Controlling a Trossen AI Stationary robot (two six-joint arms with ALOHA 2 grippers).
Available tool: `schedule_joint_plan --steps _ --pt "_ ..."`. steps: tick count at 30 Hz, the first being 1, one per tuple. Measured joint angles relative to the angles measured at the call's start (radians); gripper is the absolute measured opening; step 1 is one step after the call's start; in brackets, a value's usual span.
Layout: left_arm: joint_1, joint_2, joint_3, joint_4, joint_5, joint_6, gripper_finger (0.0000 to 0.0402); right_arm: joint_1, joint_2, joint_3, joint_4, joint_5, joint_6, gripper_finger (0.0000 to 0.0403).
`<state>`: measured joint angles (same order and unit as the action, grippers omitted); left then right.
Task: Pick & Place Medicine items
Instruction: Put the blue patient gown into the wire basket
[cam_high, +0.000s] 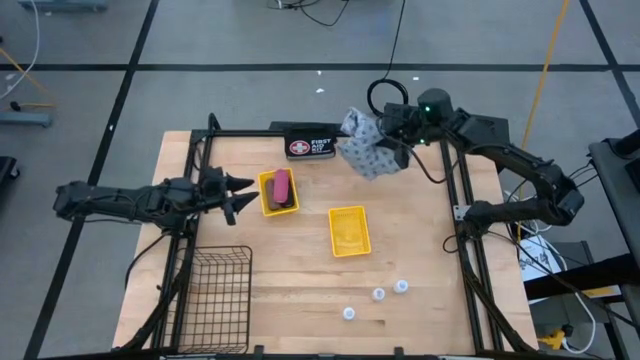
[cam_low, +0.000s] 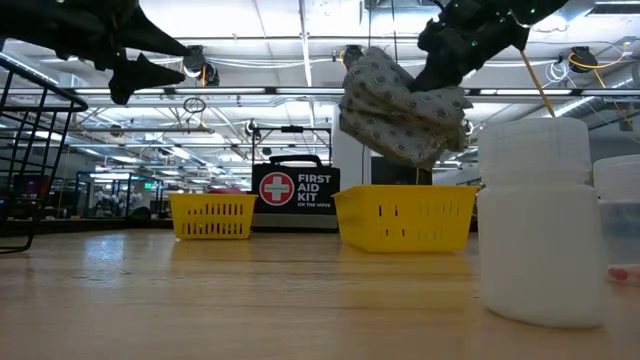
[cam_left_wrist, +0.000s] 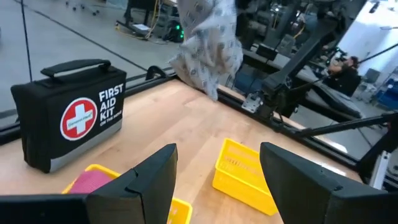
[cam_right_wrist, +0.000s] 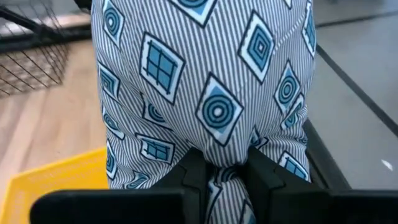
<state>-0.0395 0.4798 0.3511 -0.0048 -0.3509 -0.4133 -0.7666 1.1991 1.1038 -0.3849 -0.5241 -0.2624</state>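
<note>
My right gripper (cam_high: 392, 140) is shut on the grey-blue patterned pouch (cam_high: 362, 148), high over the table's far side, right of the black First Aid case (cam_high: 308, 147). In the low view the pouch (cam_low: 405, 115) hangs above the right yellow tray (cam_low: 405, 218). My left gripper (cam_high: 236, 196) is open in the air beside the left yellow tray (cam_high: 270, 205), which holds the pink bar (cam_high: 282, 185) and the brown oblong (cam_high: 284, 204). Three white containers (cam_high: 379, 294) stand near the table's near edge. I see no black block. My right gripper pinches a bunched fold at the pouch's upper end (cam_right_wrist: 222, 163) between its two fingers (cam_right_wrist: 194, 177). It comes slanting down from the table's right. The pouch is lifted clear and hangs slack below the fingers (cam_low: 455, 62).
A second yellow tray (cam_high: 336, 246) sits mid-table. A black wire basket (cam_high: 215, 290) stands at the near left corner. A black metal frame (cam_high: 460, 215) runs along the table's right and left sides. One white container (cam_low: 540, 220) stands close to the low camera.
</note>
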Motion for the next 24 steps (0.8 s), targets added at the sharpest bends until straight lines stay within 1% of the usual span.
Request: schedule_joint_plan --steps 4,8,13,16,19,21,24 --pt "0.0 0.074 0.0 0.069 0.0 0.028 0.0239 0.033 -0.001 0.0 0.095 -0.011 0.023 0.0044" --pt "0.0 0.163 0.0 0.17 0.002 0.023 0.0239 0.066 -0.001 0.0 0.175 -0.062 0.054 0.0044" --pt "-0.002 0.272 0.0 0.393 0.006 0.232 0.0239 0.104 -0.002 0.0 0.279 -0.131 0.101 0.0044" --pt "-0.002 0.351 0.0 0.531 0.043 0.315 0.0241 0.129 -0.001 0.0 0.335 -0.15 0.12 0.0044" --pt "-0.002 0.43 0.0 0.653 0.061 0.395 0.0256 0.158 0.01 0.0 0.39 -0.21 0.14 0.0044" --pt "-0.002 0.484 0.005 0.75 0.061 0.411 0.0273 0.18 0.023 0.0 0.43 -0.237 0.166 0.0044" --pt "-0.002 0.569 0.049 0.832 0.063 0.414 0.0299 0.218 0.048 0.0 0.489 -0.241 0.176 0.0044"
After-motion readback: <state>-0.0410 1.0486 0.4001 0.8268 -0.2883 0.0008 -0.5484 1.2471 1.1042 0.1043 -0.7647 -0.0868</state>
